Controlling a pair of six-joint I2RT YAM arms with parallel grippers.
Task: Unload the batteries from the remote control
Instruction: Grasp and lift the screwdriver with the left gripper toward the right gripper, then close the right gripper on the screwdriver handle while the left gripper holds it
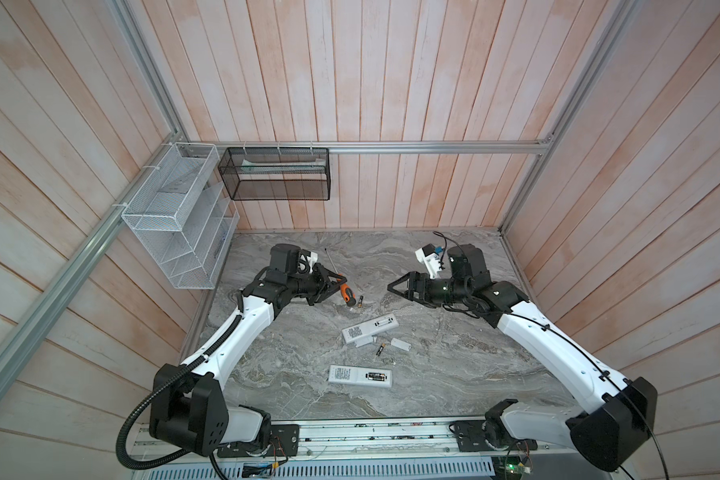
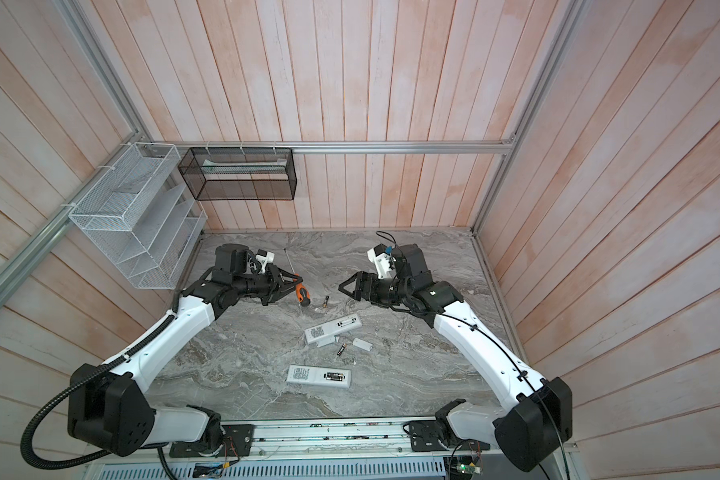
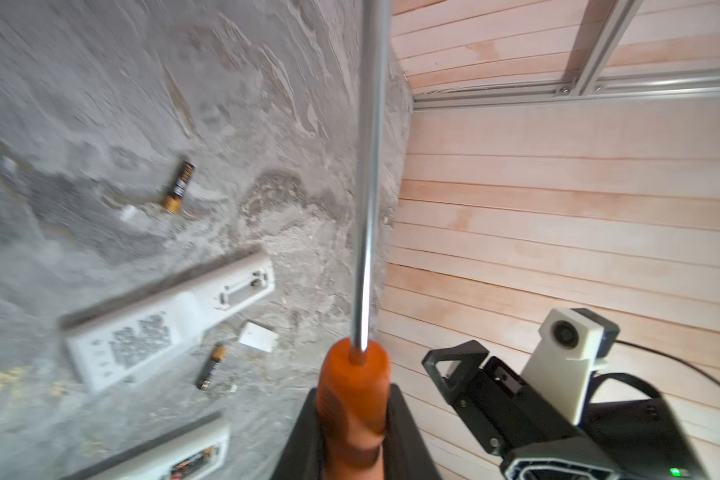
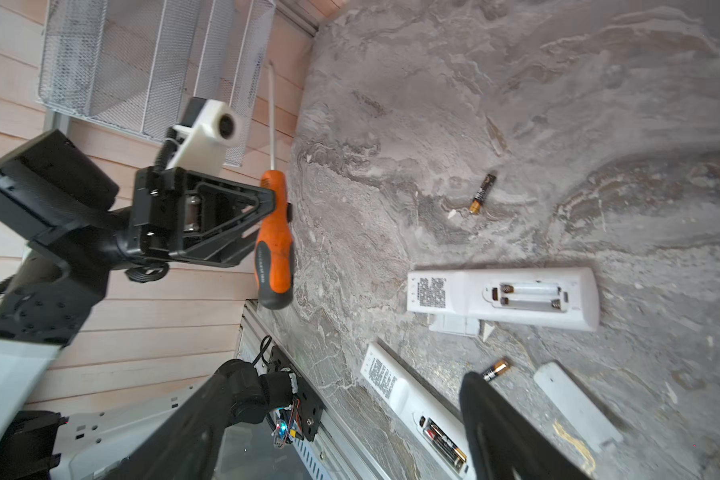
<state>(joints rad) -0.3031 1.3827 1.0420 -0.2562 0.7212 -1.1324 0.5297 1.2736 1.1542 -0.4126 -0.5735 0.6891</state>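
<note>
Held orange-handled steel screwdriver (image 4: 273,257) clenched in left gripper (image 4: 280,204), likely to pry dark gold-ended batteries (image 1: 374,376) from nearer white plastic remote (image 1: 341,374); jaws of right gripper (image 1: 389,286) wide open, empty.

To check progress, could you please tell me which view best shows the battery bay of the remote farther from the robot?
The right wrist view: the battery bay is near, sharp, visibly empty. Both top views show it tiny; the left wrist view, blurred.

Two remotes (image 1: 368,330) — four batteries (image 1: 360,301), two covers (image 1: 400,343), one screwdriver (image 1: 347,294) — two wire baskets (image 1: 159,199).
</note>
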